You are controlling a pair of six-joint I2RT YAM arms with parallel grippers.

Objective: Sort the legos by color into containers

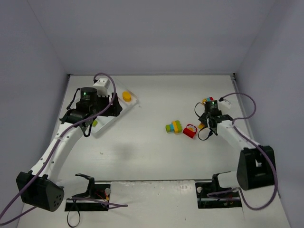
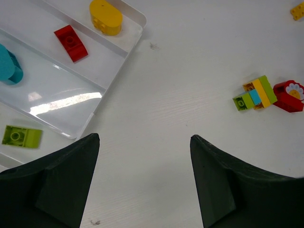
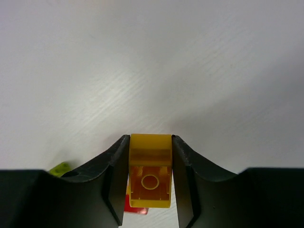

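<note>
Four bricks point(image 2: 70, 42) in tray point(image 2: 57, 80), yellow brick point(image 3: 150, 175) gripped

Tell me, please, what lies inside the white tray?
One per compartment: yellow brick, red brick, teal brick, lime green brick. The rest of the tray is outside the wrist view and under the left arm from above.

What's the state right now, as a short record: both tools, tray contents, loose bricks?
left tool: open, empty, over the table beside the tray
right tool: shut on yellow brick
tray compartments, one piece each: yellow oval piece, red brick, teal piece, lime brick
loose: mixed cluster beside red flower piece; second cluster farther back
</note>
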